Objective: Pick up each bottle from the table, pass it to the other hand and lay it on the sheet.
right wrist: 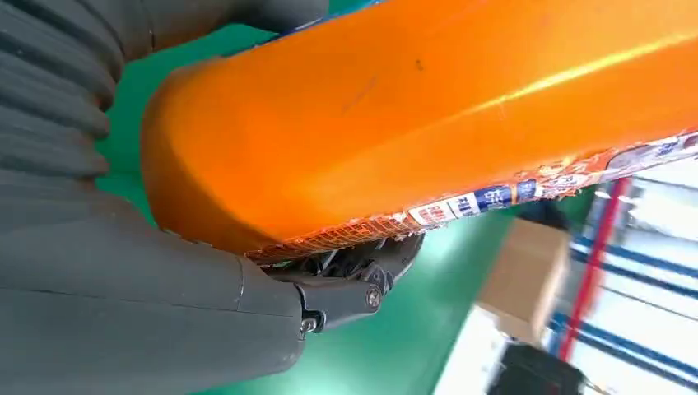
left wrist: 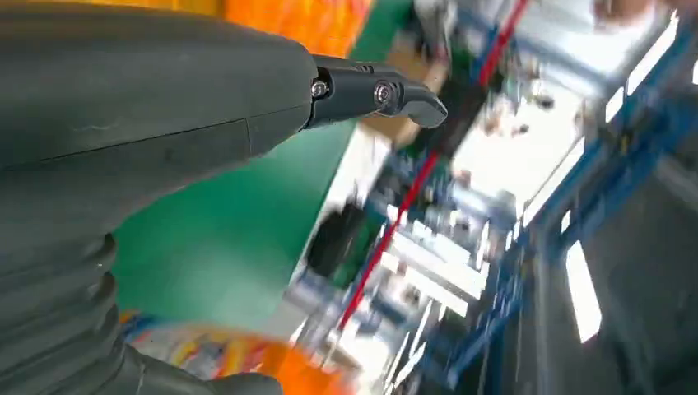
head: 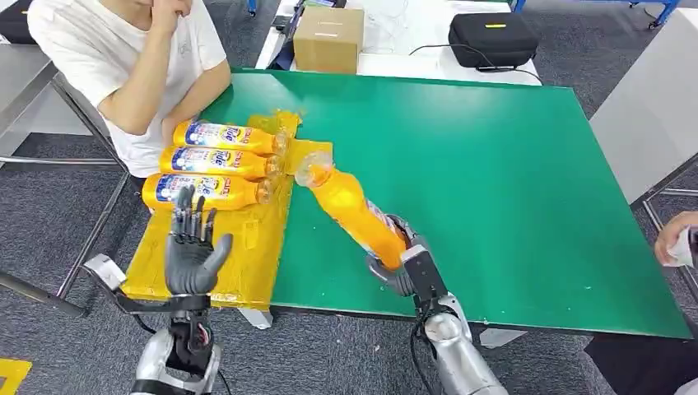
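Note:
My right hand [head: 401,265] grips the base of an orange bottle [head: 350,206], which tilts up and to the left with its clear cap near the yellow sheet [head: 247,247]. The right wrist view has the same bottle [right wrist: 428,107] pressed against the hand's [right wrist: 148,296] dark fingers [right wrist: 354,280]. Three more orange bottles [head: 222,162] lie side by side on the far part of the sheet. Held upright over the sheet's near end, my left hand [head: 193,247] has its fingers spread and holds nothing. The left wrist view shows that hand [left wrist: 123,123] close up.
The green table [head: 494,181] stretches right of the sheet. A person in a white shirt [head: 132,58] sits at the table's far left corner. A cardboard box [head: 328,39] and a black case [head: 492,37] stand behind the table. Another person's hand [head: 679,239] is at the right edge.

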